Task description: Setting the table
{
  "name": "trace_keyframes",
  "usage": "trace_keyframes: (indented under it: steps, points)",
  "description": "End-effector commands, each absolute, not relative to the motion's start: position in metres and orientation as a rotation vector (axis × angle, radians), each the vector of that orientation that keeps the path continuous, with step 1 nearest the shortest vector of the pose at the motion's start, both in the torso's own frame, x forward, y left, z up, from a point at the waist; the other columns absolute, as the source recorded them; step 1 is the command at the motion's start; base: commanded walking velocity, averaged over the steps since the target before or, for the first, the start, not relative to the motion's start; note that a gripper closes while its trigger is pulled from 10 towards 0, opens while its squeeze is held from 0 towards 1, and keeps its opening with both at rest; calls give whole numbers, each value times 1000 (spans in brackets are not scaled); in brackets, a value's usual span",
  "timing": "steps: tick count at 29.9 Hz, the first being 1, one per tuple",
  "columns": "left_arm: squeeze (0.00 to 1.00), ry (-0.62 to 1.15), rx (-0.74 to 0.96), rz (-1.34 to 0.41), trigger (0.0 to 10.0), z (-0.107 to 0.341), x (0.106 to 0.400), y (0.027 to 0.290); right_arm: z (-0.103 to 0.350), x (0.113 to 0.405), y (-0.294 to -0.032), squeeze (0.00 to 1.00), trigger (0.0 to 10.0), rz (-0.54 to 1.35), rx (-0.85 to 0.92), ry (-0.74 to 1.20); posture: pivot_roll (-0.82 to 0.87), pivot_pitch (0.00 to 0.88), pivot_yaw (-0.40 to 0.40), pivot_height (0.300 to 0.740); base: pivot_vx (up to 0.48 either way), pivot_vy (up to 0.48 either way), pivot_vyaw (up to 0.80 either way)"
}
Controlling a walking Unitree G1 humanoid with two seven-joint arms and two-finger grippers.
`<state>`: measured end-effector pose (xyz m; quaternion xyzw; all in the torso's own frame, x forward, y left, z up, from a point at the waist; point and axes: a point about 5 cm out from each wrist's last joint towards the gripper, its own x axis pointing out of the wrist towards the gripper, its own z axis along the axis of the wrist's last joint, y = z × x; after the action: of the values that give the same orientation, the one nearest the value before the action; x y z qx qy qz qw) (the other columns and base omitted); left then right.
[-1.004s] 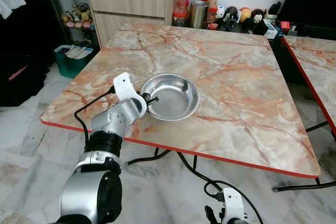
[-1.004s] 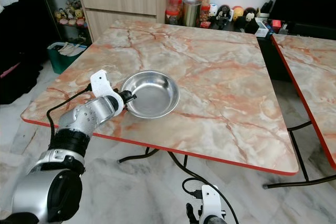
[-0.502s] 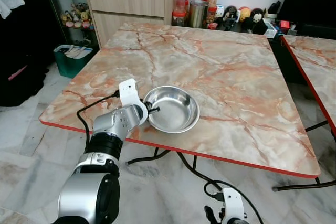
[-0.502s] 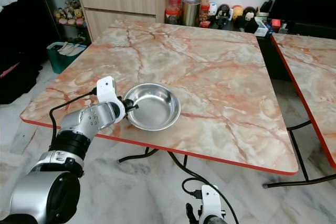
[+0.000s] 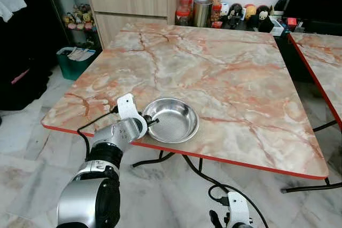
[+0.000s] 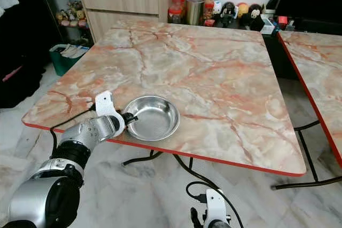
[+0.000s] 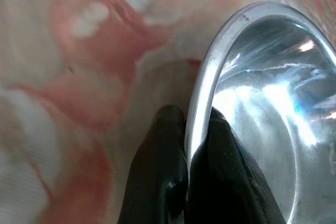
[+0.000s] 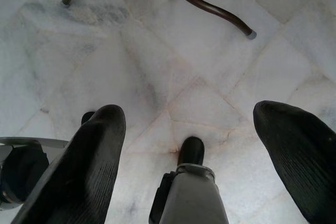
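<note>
Low and left of centre in the head view, we see the round shiny steel bowl (image 5: pixel 171 120) resting on the pink-veined marble table (image 5: pixel 224 73), close to its red near edge. The left gripper (image 5: pixel 151 122) has its two black fingers (image 7: pixel 157 177) pinched tight on the bowl's rim, one inside and one outside. The right gripper (image 8: pixel 191 150) hangs over the pale marble floor (image 8: pixel 173 61), fingers spread wide, holding nothing.
</note>
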<state>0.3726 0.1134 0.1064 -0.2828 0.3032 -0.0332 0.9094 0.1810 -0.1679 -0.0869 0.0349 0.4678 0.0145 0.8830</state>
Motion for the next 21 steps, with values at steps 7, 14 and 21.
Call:
trace_keyframes:
  steps: [7,14,21]
  points:
    - [0,586,-637,-79,10000,119,381,109,-88,179,-168,0,10000,19,82,973,49,0,13,740,0,0,0]
    - [0,573,-623,-68,10000,120,382,112,-88,179,-168,0,10000,21,83,974,51,0,14,740,0,0,0]
    - [0,575,-604,-67,10000,118,382,112,-88,179,-168,0,10000,20,83,974,49,0,12,740,0,0,0]
